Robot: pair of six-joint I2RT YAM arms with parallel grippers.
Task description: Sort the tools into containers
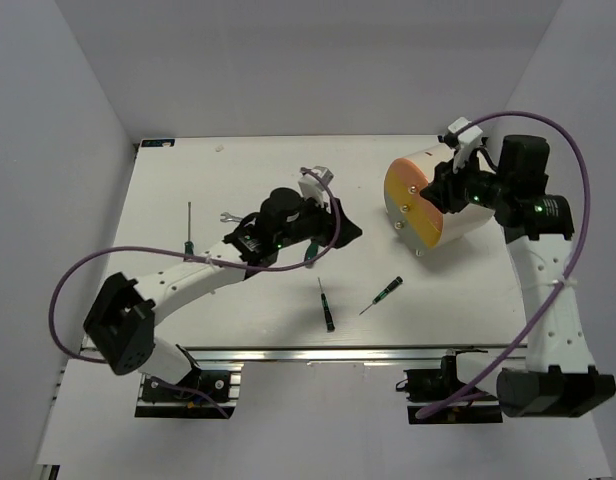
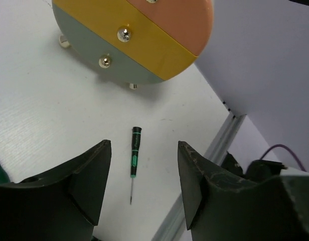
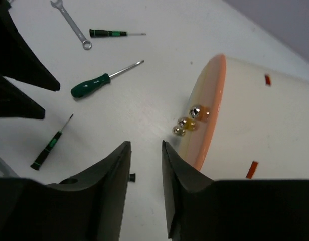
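Note:
The cream-white drum (image 1: pixel 458 205) lies on its side at the back right, its orange and yellow face (image 2: pixel 139 35) with small knobs (image 3: pixel 189 120) turned left. My left gripper (image 1: pixel 348 230) is open and empty, above the table left of the drum; in its wrist view (image 2: pixel 144 150) a green-and-black screwdriver (image 2: pixel 135 159) lies between the fingers' line of sight. My right gripper (image 1: pixel 440 188) hovers at the drum's face, jaws slightly apart and empty (image 3: pixel 145 145). Two screwdrivers (image 1: pixel 327 305) (image 1: pixel 383 294) lie near the front. Another (image 1: pixel 188 225) lies far left. The silver wrench (image 1: pixel 231 215) lies beside the left arm.
A larger all-green-handled screwdriver (image 3: pixel 102 80) lies under the left gripper, partly hidden in the top view (image 1: pixel 313 252). The aluminium rail (image 1: pixel 318 352) marks the table's near edge. White walls enclose the left, back and right sides.

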